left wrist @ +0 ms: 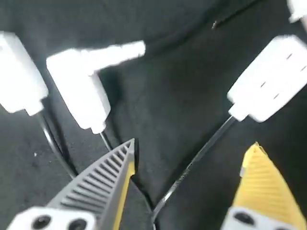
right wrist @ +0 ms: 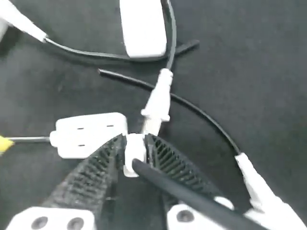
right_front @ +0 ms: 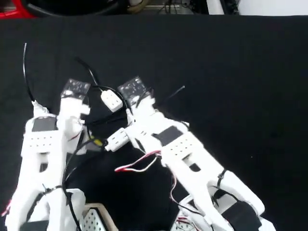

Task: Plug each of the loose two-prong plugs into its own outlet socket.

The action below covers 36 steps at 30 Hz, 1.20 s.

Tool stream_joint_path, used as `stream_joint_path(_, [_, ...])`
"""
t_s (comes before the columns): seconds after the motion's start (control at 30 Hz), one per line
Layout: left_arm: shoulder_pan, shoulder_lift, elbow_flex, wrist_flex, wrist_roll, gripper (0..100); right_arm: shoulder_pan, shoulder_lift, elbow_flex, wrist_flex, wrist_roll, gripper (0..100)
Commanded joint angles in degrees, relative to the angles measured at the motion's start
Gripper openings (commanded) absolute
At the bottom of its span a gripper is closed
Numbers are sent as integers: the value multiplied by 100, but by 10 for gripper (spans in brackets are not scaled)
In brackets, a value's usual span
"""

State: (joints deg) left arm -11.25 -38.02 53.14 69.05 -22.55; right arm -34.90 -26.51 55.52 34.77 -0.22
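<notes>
Your right gripper [right wrist: 134, 142] is pinching a white two-prong plug [right wrist: 157, 103]. Both ribbed black fingers [right wrist: 91, 177] are pressing on its rear end, and its cord end is pointing back toward the camera. An outlet socket [right wrist: 91, 134] is lying just beside one of those fingers, its slotted face up and its end almost touching the fingertip. A black cord [right wrist: 201, 115] is curving away beyond the plug. Farther out from the fingertips, a white block [right wrist: 142, 26] is resting on the black table [right_front: 240, 72].

Your left gripper [left wrist: 194, 143] is hovering with its fingers spread wide and gripping nothing. A thin black cable [left wrist: 192, 165] is running across the cloth between them. Beyond the yellow finger [left wrist: 261, 184], a socket with slots [left wrist: 273, 79] is lying at an angle. Beyond the grey finger [left wrist: 108, 179], another socket is lying with a plug in its side, apart from that socket.
</notes>
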Motion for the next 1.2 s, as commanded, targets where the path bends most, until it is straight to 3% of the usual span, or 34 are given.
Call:
stream_joint_path(0.0, [-409,-246,400,-431,-352,339,-123,-189,75,-457,-105,12])
stream_joint_path(0.33, [-602,-62,1332,-1284,-730,339,-536,-180,418,-905,-105,12])
stream_joint_path(1.17, [-567,-62,1358,-1284,-730,339,-527,796,198,-1240,-62,12])
